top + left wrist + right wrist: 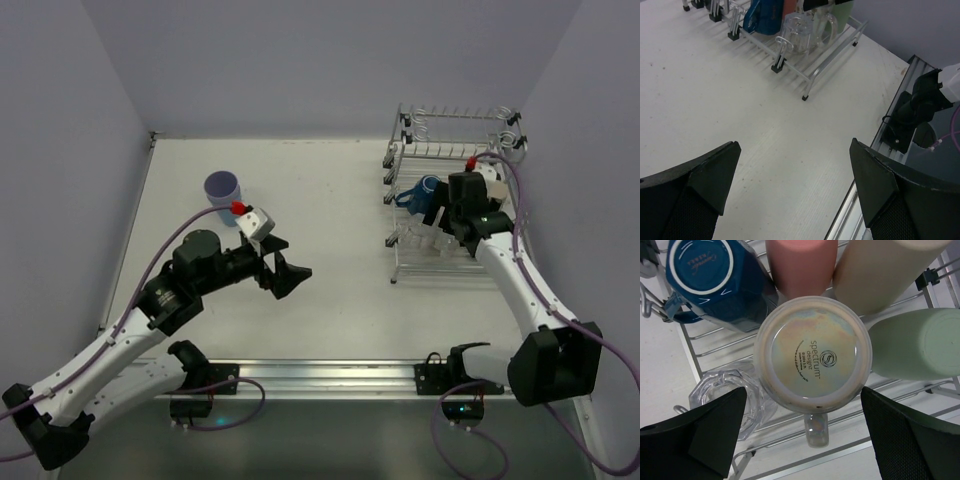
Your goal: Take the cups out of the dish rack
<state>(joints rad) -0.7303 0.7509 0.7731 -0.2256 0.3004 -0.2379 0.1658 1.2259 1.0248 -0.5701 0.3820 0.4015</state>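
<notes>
right tool [802, 410] gaped open | glass mug [812, 355] sat inverted in dish rack [455, 152], directly beneath tool | likely stiff, slick, breakable: pinch across round wall | left tool [794, 150] was open too

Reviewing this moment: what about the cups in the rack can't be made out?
- Top external: the right gripper covers much of the dish rack lower tier, so the cup count is unclear.
- Right wrist: the pink cup and beige cup are cut off by the top edge.
- Left wrist: the dark-blue mug and green cup are cut off by the top edge.
</notes>
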